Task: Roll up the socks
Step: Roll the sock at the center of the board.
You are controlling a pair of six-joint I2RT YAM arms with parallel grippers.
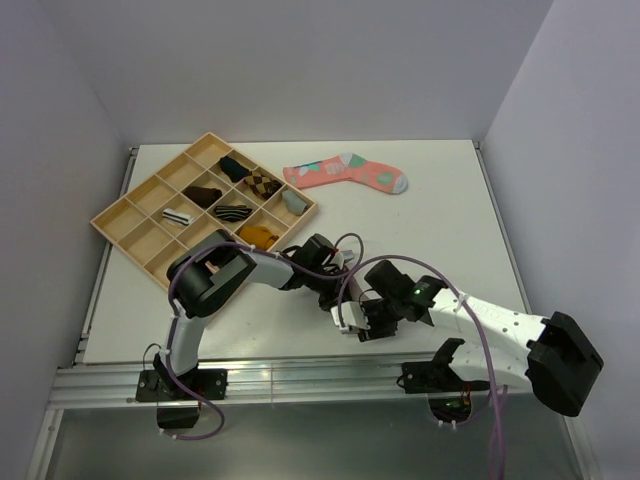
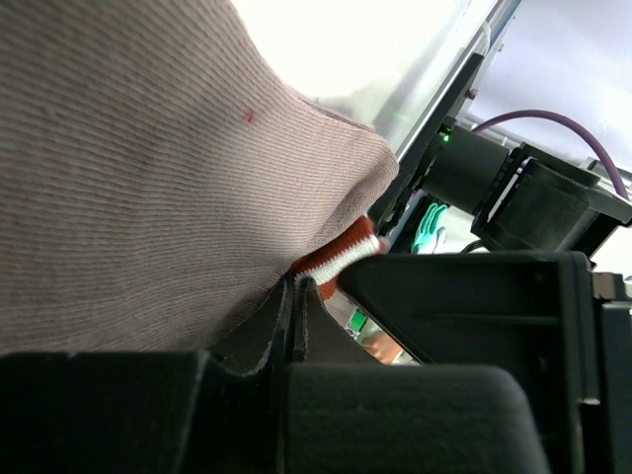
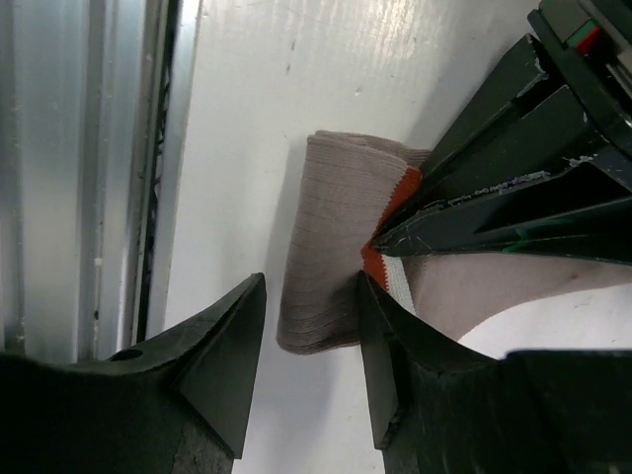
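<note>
rolling half done: the taupe sock (image 3: pixel 331 237) lies at the near edge of the table (image 1: pixel 440 220), one end folded over, not yet a finished roll. the left gripper (image 2: pixel 294 291) is clamped on its red-striped cuff (image 2: pixel 336 259); the right gripper (image 3: pixel 311 286) stands parted around the fold. the wooden tray (image 1: pixel 152 178) holds several rolled socks in separate compartments; a coral-pink sock (image 1: pixel 345 172) lies beside it.

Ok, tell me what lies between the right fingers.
The folded end of the taupe sock lies in the gap between the open right fingers; the right wrist view shows it.
</note>
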